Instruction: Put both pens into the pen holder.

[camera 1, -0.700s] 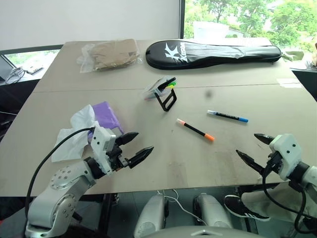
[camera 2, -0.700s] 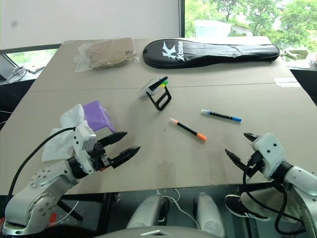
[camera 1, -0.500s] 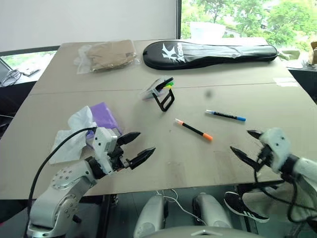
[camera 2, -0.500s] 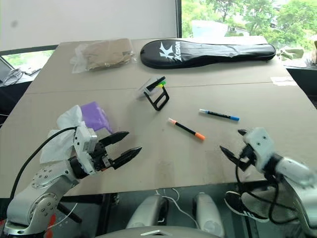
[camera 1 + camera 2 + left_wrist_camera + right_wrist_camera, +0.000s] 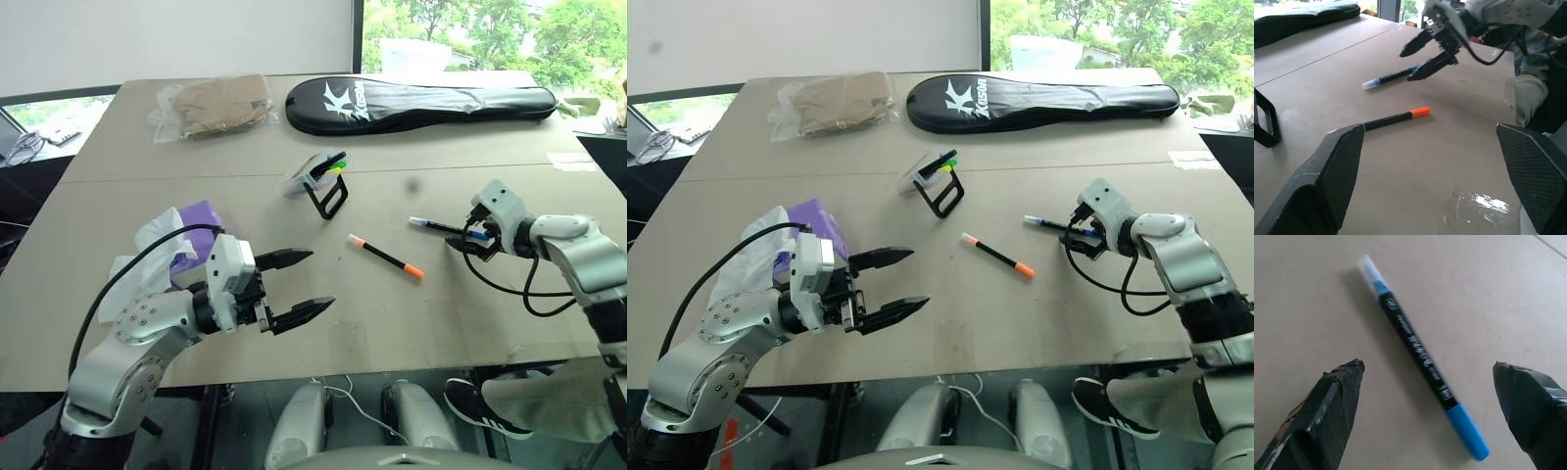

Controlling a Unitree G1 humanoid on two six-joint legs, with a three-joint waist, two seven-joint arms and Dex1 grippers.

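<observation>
Lying flat mid-worktop: blue pen [image 5: 449, 229] toward right edge, orange pen [image 5: 385, 256] beside it | holder [image 5: 318, 181] tipped over, farther back | right claw [image 5: 470, 238] wide, straddling blue pen | left claw [image 5: 300, 283] wide, near front edge, empty

Two pens lie flat on the tan table, apart from each other. The blue pen [image 5: 1421, 356] has a black barrel with faint print, a clear-white cap with a blue band at one end and a solid blue tip at the other. The orange pen [image 5: 385, 257] is also black-barrelled, with a bright orange end nearer the robot and a pale pink end farther away; it lies on a slant to the left of the blue pen. The pen holder [image 5: 318, 179], a small clear cup on a black wire loop frame, lies tipped over farther back, with green and yellow markers poking out of it.
</observation>
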